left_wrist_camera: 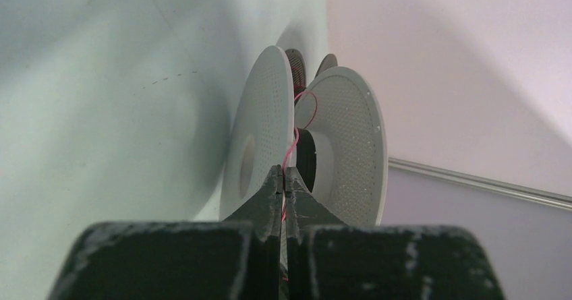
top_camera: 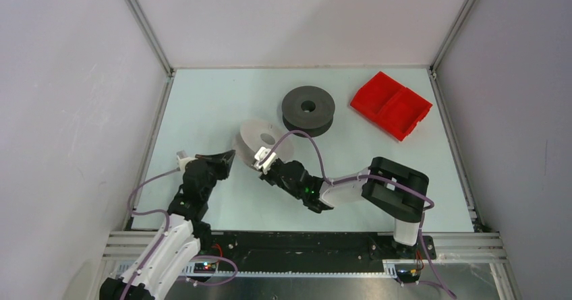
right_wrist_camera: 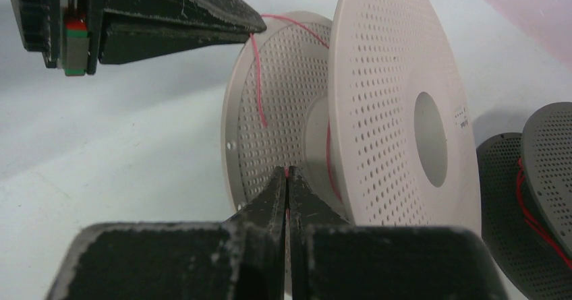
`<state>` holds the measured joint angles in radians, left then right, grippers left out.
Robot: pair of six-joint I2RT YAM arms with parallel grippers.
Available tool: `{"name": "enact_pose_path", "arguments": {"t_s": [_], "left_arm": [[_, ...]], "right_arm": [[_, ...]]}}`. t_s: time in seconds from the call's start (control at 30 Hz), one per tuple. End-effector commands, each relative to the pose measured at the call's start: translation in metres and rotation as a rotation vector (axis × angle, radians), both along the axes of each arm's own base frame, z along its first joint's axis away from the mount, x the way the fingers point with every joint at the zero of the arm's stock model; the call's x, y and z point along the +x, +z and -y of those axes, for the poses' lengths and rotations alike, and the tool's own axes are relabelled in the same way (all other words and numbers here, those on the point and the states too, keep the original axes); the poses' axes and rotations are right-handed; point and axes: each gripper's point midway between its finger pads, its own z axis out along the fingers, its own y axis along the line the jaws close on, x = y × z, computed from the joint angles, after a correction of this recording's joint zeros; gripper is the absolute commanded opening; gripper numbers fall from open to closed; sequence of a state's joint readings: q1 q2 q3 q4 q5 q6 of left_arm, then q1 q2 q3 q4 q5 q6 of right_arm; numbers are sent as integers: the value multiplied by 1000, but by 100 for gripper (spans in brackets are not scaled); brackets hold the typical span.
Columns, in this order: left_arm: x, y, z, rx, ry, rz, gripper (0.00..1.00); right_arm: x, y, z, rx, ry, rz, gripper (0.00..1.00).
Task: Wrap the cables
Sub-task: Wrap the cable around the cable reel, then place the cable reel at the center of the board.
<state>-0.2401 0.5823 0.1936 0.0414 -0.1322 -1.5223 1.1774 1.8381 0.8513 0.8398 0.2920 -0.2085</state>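
Currently the strand is being pinched at two places. It is being clamped between the closed fingertips of the left gripper, where a thin red line is showing in the seam, and from there it is being led up in a loose loop between the flanges of the white spool. The right gripper is likewise being kept clenched, with a speck of red showing at its tip just before the hub. The same strand appears to be gripped there, low between the flanges. The white spool is lying on its flat side, slightly tipped, near the middle of the table, between the two grippers. The grey spool is lying flat well behind it, near a red tray.

The strand is being judged hair-thin, very light and somewhat springy, since its slack is curling off the hub rather than lying flat. Steady tension is therefore likely to be needed while it is being wound. Being smooth, it may slip out of a flat pinch, and a sharp tug could snap it. A tug could also tip the spool, which is being taken for light perforated plastic. The best hold is being judged to be on the strand itself, close to the hub, with the spool steadied at a flange edge or its centre hole.
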Motion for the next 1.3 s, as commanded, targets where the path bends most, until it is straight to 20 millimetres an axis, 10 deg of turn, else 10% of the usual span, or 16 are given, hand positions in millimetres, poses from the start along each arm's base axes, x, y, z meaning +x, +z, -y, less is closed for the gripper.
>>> {"name": "enact_pose_path", "arguments": {"t_s": [0.0, 0.87, 1.27], "left_arm": [[-2, -2, 4, -22, -2, 7, 0], [-11, -51, 9, 17, -25, -138, 14], [-5, -34, -5, 92, 26, -61, 21]], "right_arm": [[4, 16, -4, 12, -13, 56, 0], [5, -36, 3, -78, -1, 36, 0], [4, -57, 11, -113, 7, 38, 0]]}}
